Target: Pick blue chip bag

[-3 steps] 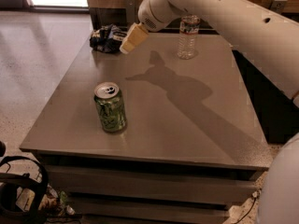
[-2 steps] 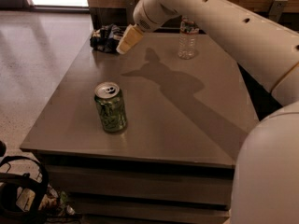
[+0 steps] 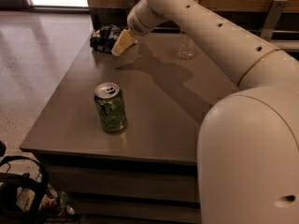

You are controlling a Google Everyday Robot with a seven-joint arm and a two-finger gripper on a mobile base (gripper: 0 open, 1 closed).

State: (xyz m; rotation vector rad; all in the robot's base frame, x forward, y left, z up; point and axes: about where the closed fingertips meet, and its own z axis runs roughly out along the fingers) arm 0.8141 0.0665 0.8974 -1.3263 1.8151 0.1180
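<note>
The blue chip bag [image 3: 104, 37] is a crumpled dark navy foil bag lying at the far left corner of the grey table [image 3: 154, 120]. My white arm reaches across the table from the right. The gripper [image 3: 120, 45] hangs just right of the bag, close to its near right edge, a little above the table top. Part of the bag's right side is hidden behind the gripper.
A green soda can [image 3: 110, 107] stands upright near the table's front left. A clear plastic water bottle [image 3: 187, 45] stands at the back, partly behind my arm. A wooden wall runs behind the table. Dark straps and bags [image 3: 23, 195] lie on the floor at the lower left.
The arm has swung left and forward, bringing the gripper nearer the chip bag. The arm now fills much more of the right side of the view. The can, bottle and bag have not moved.
</note>
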